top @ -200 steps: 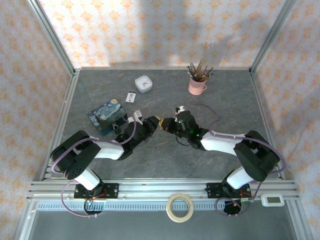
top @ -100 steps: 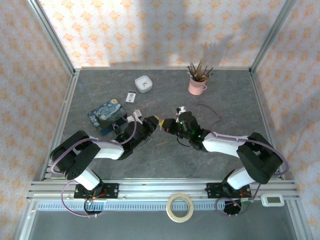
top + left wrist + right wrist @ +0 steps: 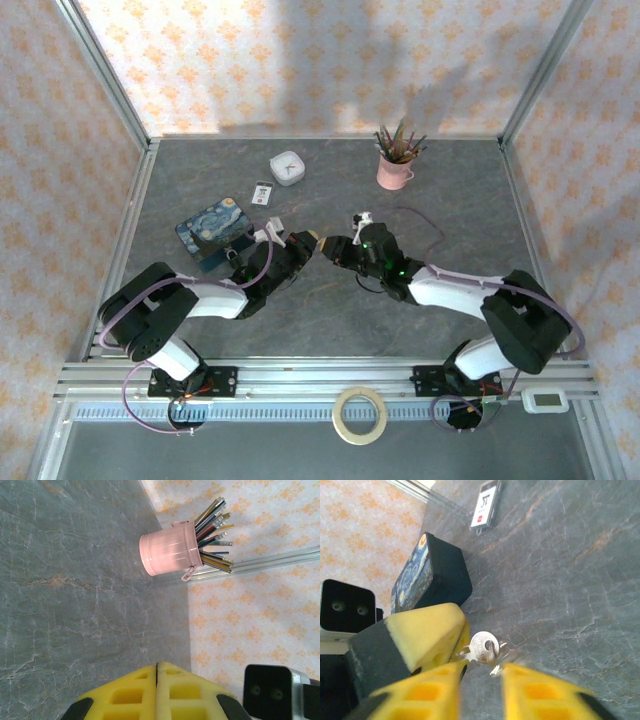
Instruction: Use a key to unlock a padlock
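The key (image 3: 483,647) is small and silvery, its round head sticking out in the right wrist view. Its blade runs in between the yellow fingers (image 3: 426,632) of my left gripper (image 3: 308,243), which is shut on it. A small blurred silvery bit hangs from the hole in the key's head. My right gripper (image 3: 482,672) is open, with its two yellow fingers on either side just below the key head and not pinching it. In the top view the two grippers meet tip to tip at mid-table, right gripper (image 3: 332,247). In the left wrist view the left gripper (image 3: 157,665) has its pads pressed together. The padlock is at the front edge of the Starry Night box.
The blue Starry Night box (image 3: 212,230) lies just left of the left gripper, also seen as the box (image 3: 427,575). A white-and-black card (image 3: 263,193) and a white clock (image 3: 288,167) lie behind. A pink cup of pencils (image 3: 395,165) stands at the back right. A tape roll (image 3: 360,415) sits on the front rail.
My left gripper has closed fully on the key. My right gripper's jaws have parted and let go of it. Both arms have barely moved.
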`<act>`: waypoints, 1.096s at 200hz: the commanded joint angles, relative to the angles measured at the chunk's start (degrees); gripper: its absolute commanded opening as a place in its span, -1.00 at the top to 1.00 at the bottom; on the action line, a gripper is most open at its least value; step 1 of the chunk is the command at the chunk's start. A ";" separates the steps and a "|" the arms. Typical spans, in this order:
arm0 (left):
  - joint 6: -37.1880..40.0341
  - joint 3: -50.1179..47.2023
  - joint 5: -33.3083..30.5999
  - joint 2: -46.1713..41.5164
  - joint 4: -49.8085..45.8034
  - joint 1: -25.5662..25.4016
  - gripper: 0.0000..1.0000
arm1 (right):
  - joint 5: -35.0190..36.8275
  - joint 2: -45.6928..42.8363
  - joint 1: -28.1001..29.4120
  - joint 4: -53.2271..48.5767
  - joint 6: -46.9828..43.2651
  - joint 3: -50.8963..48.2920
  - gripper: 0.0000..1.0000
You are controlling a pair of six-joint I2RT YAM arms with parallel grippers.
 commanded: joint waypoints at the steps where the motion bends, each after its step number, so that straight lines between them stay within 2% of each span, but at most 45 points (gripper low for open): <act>1: 7.07 1.17 0.05 -3.47 -2.18 1.02 1.00 | 4.41 -6.08 -0.49 -2.35 -7.43 -0.64 0.24; 14: 12.25 2.37 2.28 -4.97 -4.12 1.83 1.00 | 4.60 -8.75 -1.66 -4.35 -12.00 -0.41 0.14; 27: 18.05 4.67 4.98 -6.31 -8.13 2.54 1.00 | 1.92 -10.90 -3.56 -5.05 -15.45 -0.41 0.12; 56: 31.22 10.79 11.42 -8.01 -18.92 3.43 1.00 | -9.63 -13.26 -8.42 -3.18 -19.54 -0.10 0.13; 85: 39.32 12.95 18.11 -9.89 -21.98 4.47 1.00 | -20.96 -12.76 -11.89 1.58 -19.86 0.84 0.16; 107: 41.28 11.61 20.19 -12.56 -19.91 5.12 1.00 | -27.26 -11.62 -13.33 6.77 -18.02 0.87 0.20; 155: 41.20 8.90 25.21 -15.73 -13.99 5.58 1.00 | -35.40 -7.96 -13.57 21.26 -9.92 -1.54 0.33; 183: 39.87 8.31 28.68 -15.26 -10.87 5.64 1.00 | -37.46 -5.59 -13.56 27.73 -6.04 -2.51 0.34; 219: 39.20 8.18 30.08 -15.45 -9.21 5.75 1.00 | -38.29 -4.20 -13.57 28.59 -5.95 -2.54 0.39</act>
